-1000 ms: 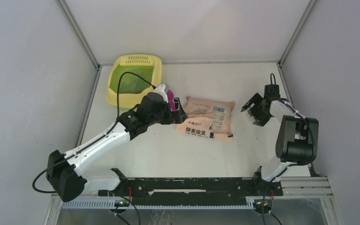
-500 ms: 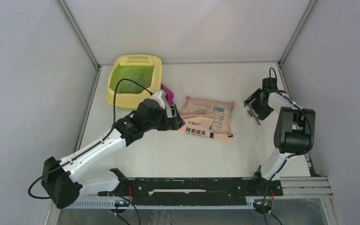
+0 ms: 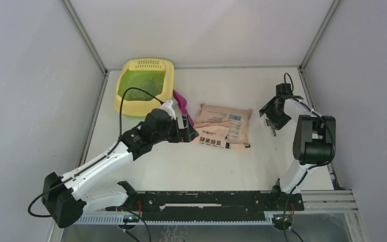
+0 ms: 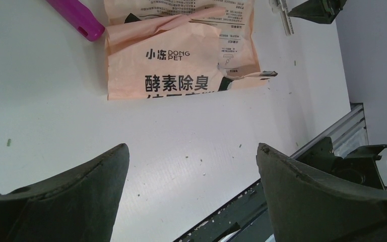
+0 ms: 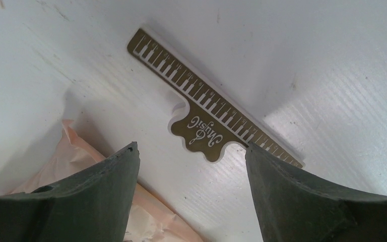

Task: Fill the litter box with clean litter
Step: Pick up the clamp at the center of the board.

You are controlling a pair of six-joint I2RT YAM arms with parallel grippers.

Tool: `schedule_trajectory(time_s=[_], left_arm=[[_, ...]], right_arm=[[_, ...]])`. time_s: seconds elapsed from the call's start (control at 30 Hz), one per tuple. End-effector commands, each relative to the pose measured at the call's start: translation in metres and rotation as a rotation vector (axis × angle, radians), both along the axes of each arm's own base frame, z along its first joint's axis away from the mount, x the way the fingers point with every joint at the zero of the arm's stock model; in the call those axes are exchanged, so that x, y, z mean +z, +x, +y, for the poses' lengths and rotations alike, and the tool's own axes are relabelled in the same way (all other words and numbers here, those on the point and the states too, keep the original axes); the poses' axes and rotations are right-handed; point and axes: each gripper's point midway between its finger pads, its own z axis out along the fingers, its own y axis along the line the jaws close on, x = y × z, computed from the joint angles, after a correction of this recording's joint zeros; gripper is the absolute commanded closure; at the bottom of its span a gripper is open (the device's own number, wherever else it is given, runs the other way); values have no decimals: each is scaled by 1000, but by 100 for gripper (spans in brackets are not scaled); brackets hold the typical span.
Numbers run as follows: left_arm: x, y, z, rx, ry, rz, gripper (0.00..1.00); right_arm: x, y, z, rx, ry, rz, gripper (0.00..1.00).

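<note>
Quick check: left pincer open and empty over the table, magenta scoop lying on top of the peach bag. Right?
Not quite. The magenta scoop is not on the peach bag. It lies on the white table just beside the bag's edge, as the left wrist view shows. The rest holds: the left pincer is open and empty over the table.

We see two matching arms: the left arm [image 3: 98, 164] and the right arm [image 3: 312, 141] pair glossy white tube links with chunky black cylindrical joints. A thin black cable [image 3: 141, 88] runs from the left wrist. The left gripper [image 4: 191, 148] and right gripper [image 5: 190, 145] carry broad, matte dark-grey tapered fingers [image 4: 75, 196] with rough edges.
</note>
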Motion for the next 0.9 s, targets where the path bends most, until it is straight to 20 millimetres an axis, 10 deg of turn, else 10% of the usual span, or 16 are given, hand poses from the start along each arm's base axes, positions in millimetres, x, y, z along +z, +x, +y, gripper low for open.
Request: schedule_trajectory(time_s=[0.0, 0.47, 0.87], left_arm=[[10, 0, -3, -11, -51, -33, 0], [9, -1, -3, -16, -56, -34, 0], [6, 1, -5, -23, -32, -24, 0]], right_arm=[[8, -9, 3, -24, -3, 28, 16], [49, -2, 6, -1, -14, -96, 14], [44, -15, 17, 40, 99, -39, 7]])
